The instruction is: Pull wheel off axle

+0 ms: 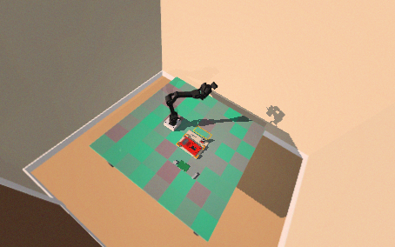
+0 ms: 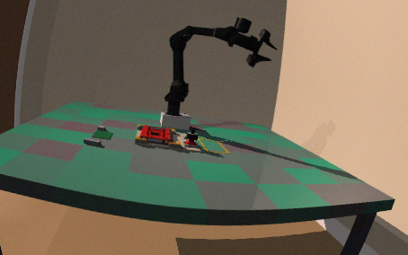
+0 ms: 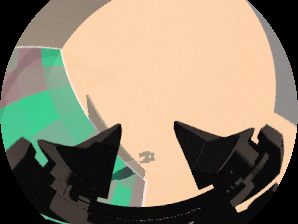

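Note:
My gripper (image 1: 215,85) (image 2: 272,54) (image 3: 148,126) is open and empty, high above the table and pointing out to the side. A small dark part, which looks like the wheel (image 2: 192,136), is on a red-based stand at the right end of the yellow-edged assembly. It is too small to tell how it sits on the axle, and the axle itself cannot be made out. The marked area (image 1: 205,130) (image 2: 222,145) is a yellow outline on the table beside that stand. The wrist view shows neither the wheel nor the marked area.
A red block (image 1: 190,146) (image 2: 156,134) sits on the assembly beside the stand. A green plate (image 1: 183,165) (image 2: 102,134) and a grey piece (image 1: 196,175) (image 2: 93,143) lie farther off. The arm's white base (image 1: 171,123) (image 2: 175,119) stands behind the assembly. Walls rise past the table.

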Tool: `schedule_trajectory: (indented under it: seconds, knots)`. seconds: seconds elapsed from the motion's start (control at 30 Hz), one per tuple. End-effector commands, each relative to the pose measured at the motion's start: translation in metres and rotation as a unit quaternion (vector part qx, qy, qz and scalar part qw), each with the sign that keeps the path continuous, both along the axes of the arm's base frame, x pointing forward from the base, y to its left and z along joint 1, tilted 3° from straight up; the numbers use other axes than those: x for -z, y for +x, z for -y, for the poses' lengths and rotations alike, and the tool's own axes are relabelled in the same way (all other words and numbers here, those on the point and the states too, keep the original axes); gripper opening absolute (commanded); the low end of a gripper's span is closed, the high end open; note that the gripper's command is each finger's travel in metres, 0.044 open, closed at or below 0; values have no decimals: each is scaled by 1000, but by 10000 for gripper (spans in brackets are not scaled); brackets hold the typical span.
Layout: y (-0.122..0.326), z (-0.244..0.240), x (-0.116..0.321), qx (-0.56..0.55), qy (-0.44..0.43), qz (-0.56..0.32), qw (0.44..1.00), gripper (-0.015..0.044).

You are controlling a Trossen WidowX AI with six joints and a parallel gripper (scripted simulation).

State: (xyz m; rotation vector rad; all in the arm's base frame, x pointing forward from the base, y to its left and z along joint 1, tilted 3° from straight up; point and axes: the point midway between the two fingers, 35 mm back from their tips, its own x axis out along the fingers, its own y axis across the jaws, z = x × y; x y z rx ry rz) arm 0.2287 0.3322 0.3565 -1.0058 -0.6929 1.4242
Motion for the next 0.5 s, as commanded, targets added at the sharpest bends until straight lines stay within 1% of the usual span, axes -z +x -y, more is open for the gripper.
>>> schedule_trajectory:
  seconds: [0.0, 0.13, 0.23, 0.37, 0.47]
  knots:
    - [35, 14, 22, 73, -33, -70, 994, 300]
    - [65, 31, 47, 140, -63, -141, 978, 300]
    - [86, 46, 68, 195, -81, -210, 955, 300]
    - [112, 71, 95, 270, -98, -299, 910, 300]
    - [128, 92, 115, 326, -108, -361, 867, 300]
